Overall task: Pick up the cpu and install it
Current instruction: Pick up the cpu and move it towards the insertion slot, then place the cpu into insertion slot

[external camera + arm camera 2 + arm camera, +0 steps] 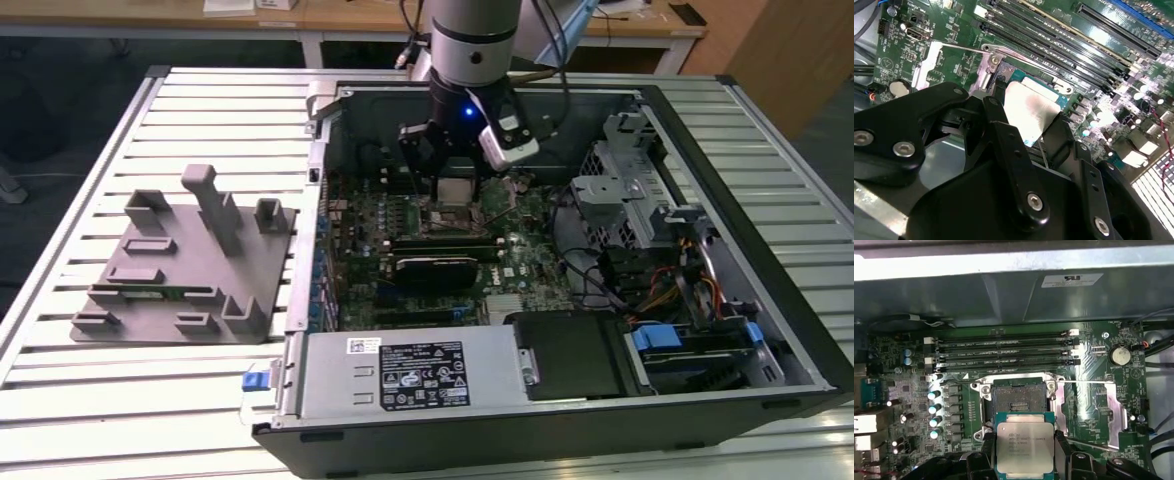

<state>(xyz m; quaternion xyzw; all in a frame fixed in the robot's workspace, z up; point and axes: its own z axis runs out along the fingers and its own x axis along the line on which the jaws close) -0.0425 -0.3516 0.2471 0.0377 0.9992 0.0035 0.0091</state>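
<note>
- Gripper [1025,456]: closed on the cpu, which is clamped by two opposite edges between the black fingers [1061,452].
- Cpu [1024,442]: carried flat with the silver top up. It is poised by the open socket and is not yet seated. In the exterior view it is found in the far half of the case, below the arm.
- Socket [1016,399]: black-framed and uncovered, with the contact field exposed. The load plate [1089,407] is swung open to one side.
- Memory slots [1004,352]: ranged just beside the socket, on the side away from the gripper.
- Computer case [534,440]: laid open on a slatted table [214,100]. A grey fixture block [160,280] is set at the exterior view's left, well apart.
- Hazard, misregistration: if the chip is lowered off-centre or turned out of line with the frame, contacts could be bent. A corner could also be left riding on the rim.
- Hazard, tilt: an uneven grip would let one edge land first, and the chip could be jammed or scraped.
- Hazard, collision: the fingers are judged close to the socket frame, the load plate and the capacitors [934,407], and any of these could be struck in a descent.
- Hazard, slip: a thin edge hold could be lost, and the chip dropped onto the exposed contacts.
</note>
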